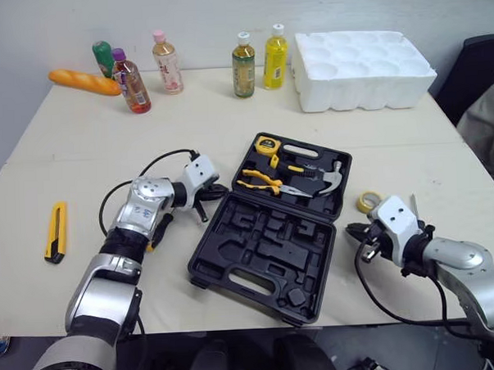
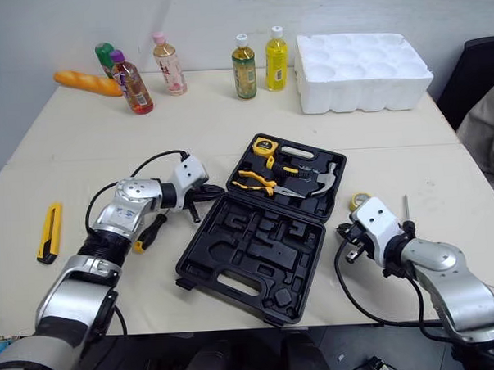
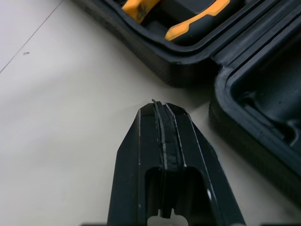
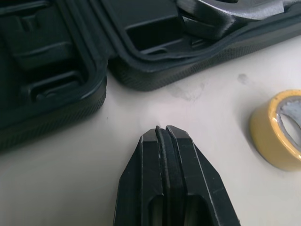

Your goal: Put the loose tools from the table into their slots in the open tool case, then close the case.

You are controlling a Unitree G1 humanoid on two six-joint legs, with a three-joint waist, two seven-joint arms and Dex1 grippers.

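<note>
Your left arm reaches forward, low over the table (image 1: 228, 120). The left hand (image 3: 162, 109) sits just beside the left edge of the tool case (image 1: 266, 241), near the hinge, with its fingers pressed together. Your right arm lies bent along the near right edge. The right hand (image 4: 162, 134) points at the case's right side, close to it but apart, fingers likewise pressed together.

The case lies open between the two hands. In the half farther from them you will find the hammer (image 1: 329, 181), pliers (image 1: 263, 183) and tape measure (image 1: 266, 145). The nearer half shows moulded slots.

Well beyond both hands, at the far edge, stand a foam tray (image 1: 361, 69), a row of bottles (image 1: 243, 66) and a bread loaf (image 1: 84, 81).

Loose items: the utility knife (image 1: 56, 232) lies well outboard of the left hand. The screwdriver (image 2: 149, 233) lies partly under the left forearm. The tape roll (image 4: 263, 136) lies just beside the right hand, on its far side, not touching.
</note>
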